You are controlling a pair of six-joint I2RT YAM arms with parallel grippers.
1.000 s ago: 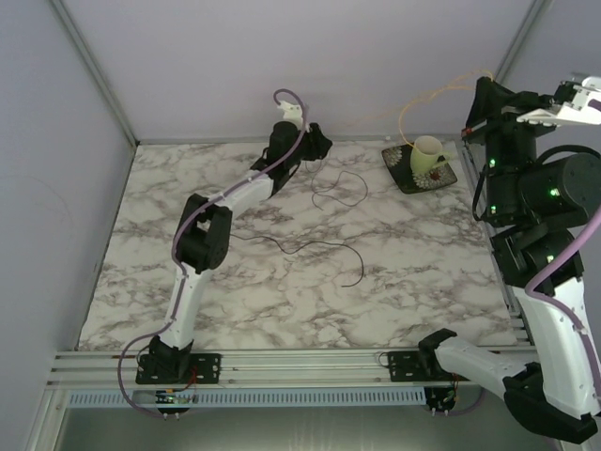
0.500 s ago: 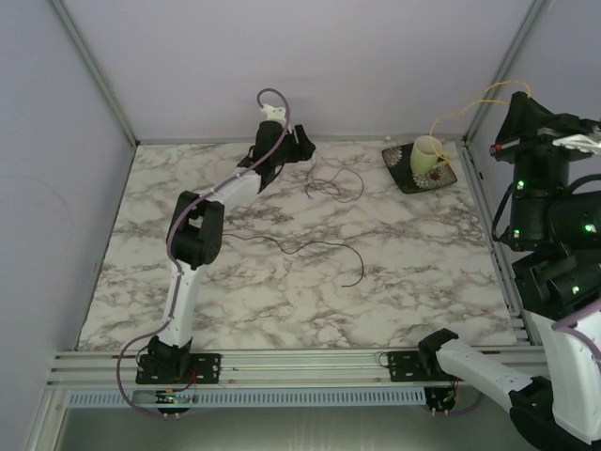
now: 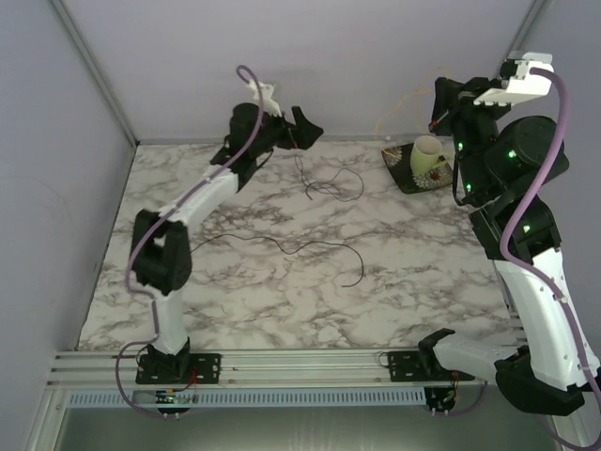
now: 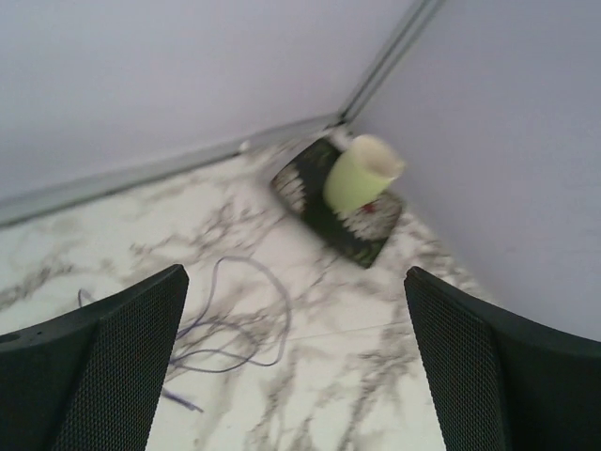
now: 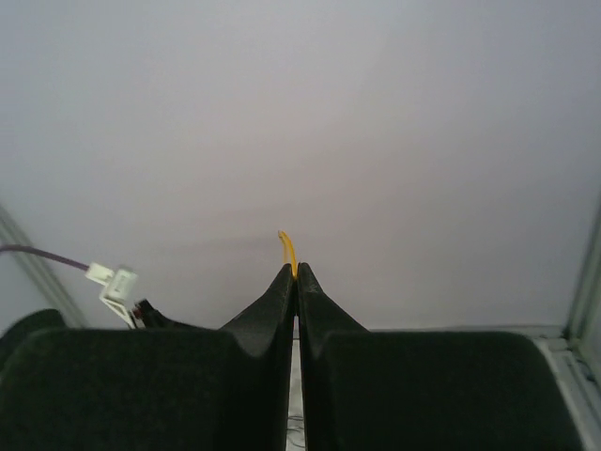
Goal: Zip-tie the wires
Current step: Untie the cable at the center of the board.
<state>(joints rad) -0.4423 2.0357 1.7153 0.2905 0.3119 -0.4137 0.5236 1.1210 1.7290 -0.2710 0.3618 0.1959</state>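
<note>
**Left gripper [image 3: 305, 132] open at the far edge; right gripper [image 3: 439, 101] pinching a yellow strand [image 5: 286, 246].**

Only the left wrist view is showing the left gripper's mesh-textured black fingers [image 4: 103, 366] standing wide apart, with the wires [image 4: 235, 319] lying in thin loose loops on the marbled worktop [image 3: 423, 272] near its far edge. The top view is also showing a hair-thin part of the wires curling across the worktop's middle. Only the right wrist view is showing the right jaws pressing shut on the thin strand. A pale rounded cup [image 3: 427, 155] is sitting on a dark patterned mat [image 3: 406, 177] in the far right corner.

White links [image 3: 540, 291], black joints [image 3: 161, 263], purple cables [image 3: 564, 103], green lights [image 3: 510, 153], textured black claw fingers [image 4: 113, 366]
</note>
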